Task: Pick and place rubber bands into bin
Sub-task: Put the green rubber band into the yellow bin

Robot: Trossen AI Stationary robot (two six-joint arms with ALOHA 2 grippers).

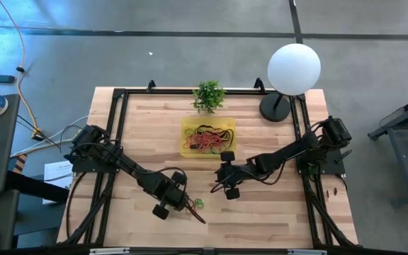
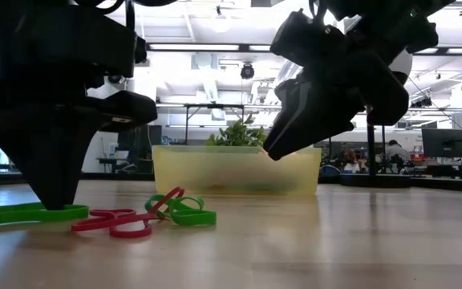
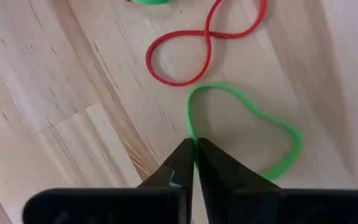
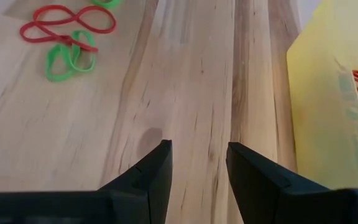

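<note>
Three loose rubber bands lie on the wood near the table's near edge: a green loop, a red figure-eight and a second green band. My left gripper stands over them, fingers down, shut on the green loop. The yellow bin sits mid-table and holds several red, orange and dark bands. My right gripper hangs open and empty above the table beside the bin's near wall. My left gripper pinches the green loop at one end of its strand between the tips of its two fingers. They come from above, pointing down at the table. The rest of the loop lies slack and flat on the wood.
A small green potted plant stands just beyond the bin. A white globe lamp on a dark base sits at the far right corner. Black frame rails run along the table's sides. Bare wood lies between the bands and the bin.
</note>
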